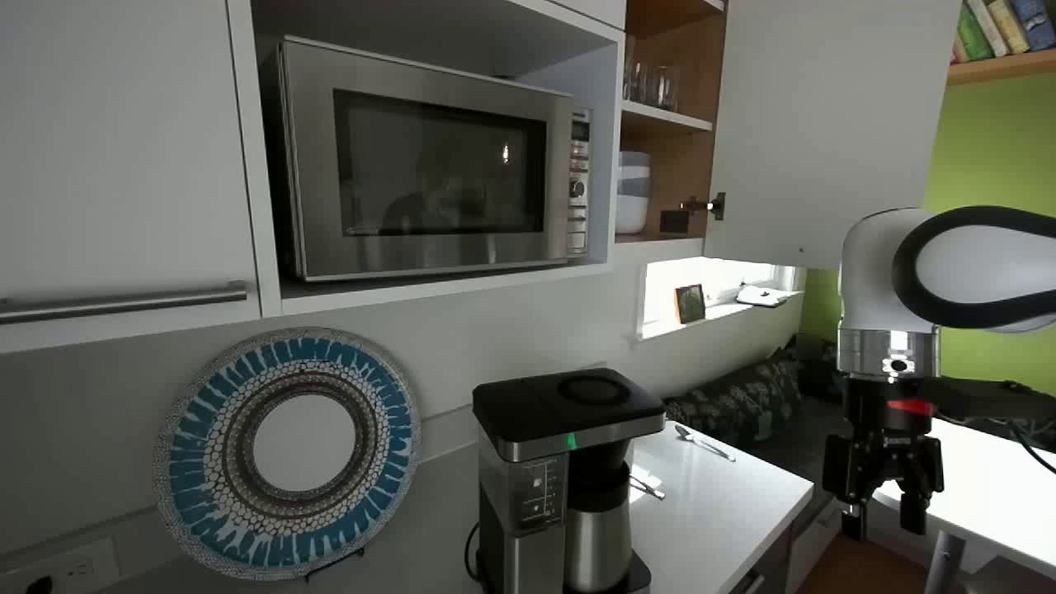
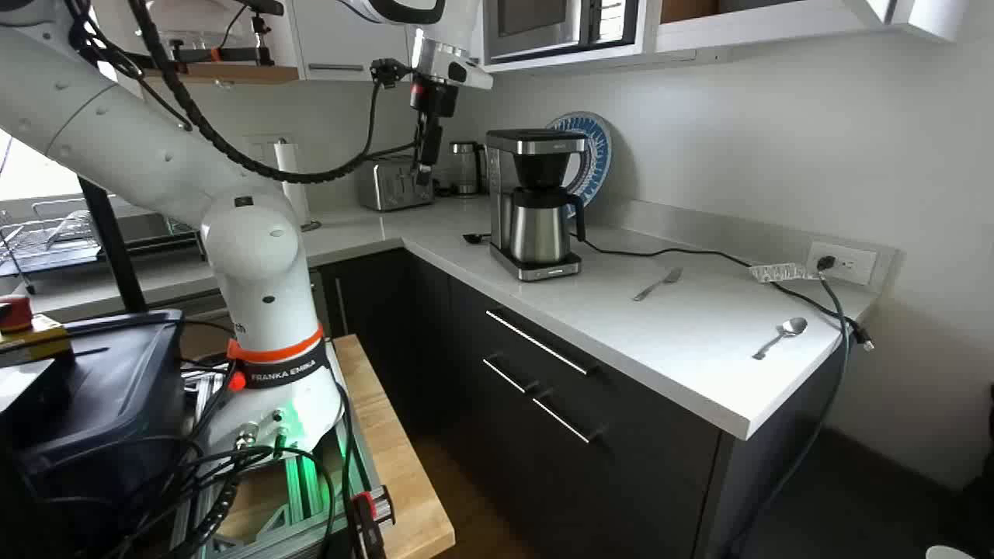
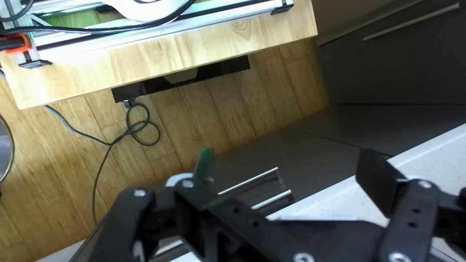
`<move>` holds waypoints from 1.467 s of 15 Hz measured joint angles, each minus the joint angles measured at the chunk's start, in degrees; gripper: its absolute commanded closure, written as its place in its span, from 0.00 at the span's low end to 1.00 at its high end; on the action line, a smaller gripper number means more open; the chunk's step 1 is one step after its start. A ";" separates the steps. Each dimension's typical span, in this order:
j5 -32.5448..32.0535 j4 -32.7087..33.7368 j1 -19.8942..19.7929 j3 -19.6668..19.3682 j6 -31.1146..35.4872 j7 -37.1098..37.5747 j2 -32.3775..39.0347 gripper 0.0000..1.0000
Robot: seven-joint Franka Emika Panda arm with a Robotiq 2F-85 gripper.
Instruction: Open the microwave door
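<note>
The microwave (image 1: 579,206) is a silver box in a white wall-cabinet niche, with its narrow button panel at the right. Its door (image 1: 441,165) has a steel frame and a dark window. The door's right edge stands slightly in front of the panel; I cannot tell if it is fully shut. Part of the door (image 2: 536,17) shows at the top of an exterior view. My gripper (image 1: 883,518) points down, open and empty, lower than the microwave and away from it. In the wrist view the fingers (image 3: 287,167) are wide apart; the microwave is out of view.
A coffee maker (image 1: 561,478) stands on the white counter (image 2: 699,341) below the microwave. A patterned plate (image 1: 285,454) leans on the wall. An open white cabinet door (image 1: 833,124) sticks out right of the microwave. A spoon (image 2: 784,334) and a fork (image 2: 658,283) lie on the counter.
</note>
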 measured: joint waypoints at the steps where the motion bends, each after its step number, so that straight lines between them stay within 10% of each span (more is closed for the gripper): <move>1: 0.00 0.00 0.00 0.00 0.00 0.00 0.00 0.00; 14: 0.61 1.61 -0.64 0.44 3.32 -0.05 0.14 0.00; 22: 10.20 21.23 -0.94 -1.96 13.15 -0.67 3.55 0.00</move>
